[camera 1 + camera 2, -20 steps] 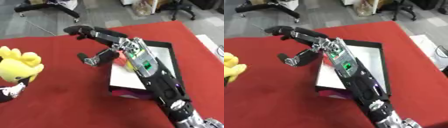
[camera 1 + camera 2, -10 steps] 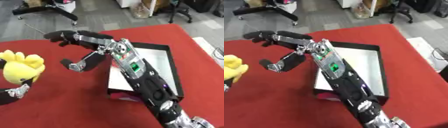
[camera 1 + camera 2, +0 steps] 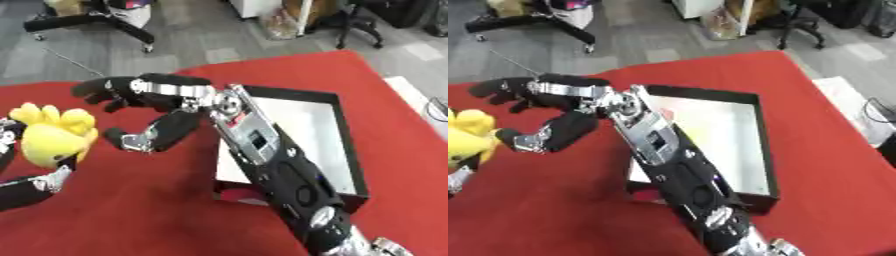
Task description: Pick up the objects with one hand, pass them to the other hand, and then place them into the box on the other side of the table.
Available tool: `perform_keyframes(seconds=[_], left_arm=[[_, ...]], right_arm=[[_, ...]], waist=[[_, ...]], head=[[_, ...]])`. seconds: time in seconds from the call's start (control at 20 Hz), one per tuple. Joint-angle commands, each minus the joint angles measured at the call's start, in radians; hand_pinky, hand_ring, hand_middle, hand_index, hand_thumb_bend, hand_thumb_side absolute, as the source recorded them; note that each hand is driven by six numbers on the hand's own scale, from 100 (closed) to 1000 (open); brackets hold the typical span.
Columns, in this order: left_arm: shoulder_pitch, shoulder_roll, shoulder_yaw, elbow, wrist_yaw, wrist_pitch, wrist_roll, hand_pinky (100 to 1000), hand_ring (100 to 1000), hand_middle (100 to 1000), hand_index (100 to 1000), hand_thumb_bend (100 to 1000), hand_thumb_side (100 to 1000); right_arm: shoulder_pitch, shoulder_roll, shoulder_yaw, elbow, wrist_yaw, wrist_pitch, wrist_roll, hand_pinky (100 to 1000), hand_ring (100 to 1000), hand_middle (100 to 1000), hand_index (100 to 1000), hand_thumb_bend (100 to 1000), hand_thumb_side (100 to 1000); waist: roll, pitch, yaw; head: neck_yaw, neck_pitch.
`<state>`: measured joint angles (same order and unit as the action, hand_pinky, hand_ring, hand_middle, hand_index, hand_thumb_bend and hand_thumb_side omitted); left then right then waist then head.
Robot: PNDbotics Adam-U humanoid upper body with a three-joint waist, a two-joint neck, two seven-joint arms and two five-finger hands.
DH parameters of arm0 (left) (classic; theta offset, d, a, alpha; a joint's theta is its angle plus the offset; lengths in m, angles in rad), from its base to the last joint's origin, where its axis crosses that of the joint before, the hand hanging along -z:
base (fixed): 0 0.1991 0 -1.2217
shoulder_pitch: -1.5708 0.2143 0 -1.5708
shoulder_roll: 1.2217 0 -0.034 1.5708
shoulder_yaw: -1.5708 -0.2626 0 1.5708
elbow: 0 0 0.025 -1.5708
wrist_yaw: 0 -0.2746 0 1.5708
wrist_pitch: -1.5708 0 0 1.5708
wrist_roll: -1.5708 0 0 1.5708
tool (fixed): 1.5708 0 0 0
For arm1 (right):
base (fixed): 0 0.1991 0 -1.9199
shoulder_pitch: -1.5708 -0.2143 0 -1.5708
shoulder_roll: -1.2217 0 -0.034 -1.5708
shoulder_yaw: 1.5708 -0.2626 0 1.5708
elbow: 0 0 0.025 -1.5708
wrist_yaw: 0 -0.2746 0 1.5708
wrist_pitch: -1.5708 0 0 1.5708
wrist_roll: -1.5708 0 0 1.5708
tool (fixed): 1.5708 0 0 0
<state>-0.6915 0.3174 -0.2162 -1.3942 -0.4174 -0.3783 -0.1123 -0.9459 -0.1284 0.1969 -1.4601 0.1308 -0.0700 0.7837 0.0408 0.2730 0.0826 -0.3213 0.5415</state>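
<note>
Box on worktop at 3 o'clock; plush toy in left hand at 9; right hand between them, near toy.

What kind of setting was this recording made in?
Probably an office or lab: a table under a red cloth stands on grey carpet tiles, with wheeled black office chair bases at the far edge.
</note>
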Motion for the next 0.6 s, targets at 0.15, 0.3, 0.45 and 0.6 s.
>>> perform_keyframes(seconds=[0.15,0.3,0.45,0.6], left_arm=[[-0.031,-0.008,0.021,0.038,-0.020,-0.003,0.024,977,744,539,569,100,331],[-0.039,-0.018,0.022,0.059,-0.025,-0.004,0.035,988,743,534,567,100,336],[-0.042,-0.037,0.020,0.074,-0.014,0.004,0.033,1000,742,530,568,100,350],[-0.048,-0.052,0.020,0.079,-0.004,0.012,0.029,1000,742,529,568,100,347]], right_arm=[[-0.026,0.002,-0.002,-0.010,-0.039,0.031,0.039,954,1000,1000,1000,100,353],[-0.028,0.002,-0.002,-0.014,-0.050,0.038,0.053,955,1000,1000,1000,100,360],[-0.025,0.004,-0.002,-0.005,-0.055,0.046,0.069,957,1000,1000,1000,100,393],[-0.024,0.007,-0.004,-0.001,-0.063,0.057,0.087,958,1000,1000,1000,100,408]], waist=[[-0.005,-0.002,0.003],[-0.005,-0.001,0.004],[-0.004,0.000,0.005],[-0.003,0.001,0.005]], head=[[0.001,-0.023],[0.003,-0.028],[0.002,-0.025],[-0.001,-0.011]])
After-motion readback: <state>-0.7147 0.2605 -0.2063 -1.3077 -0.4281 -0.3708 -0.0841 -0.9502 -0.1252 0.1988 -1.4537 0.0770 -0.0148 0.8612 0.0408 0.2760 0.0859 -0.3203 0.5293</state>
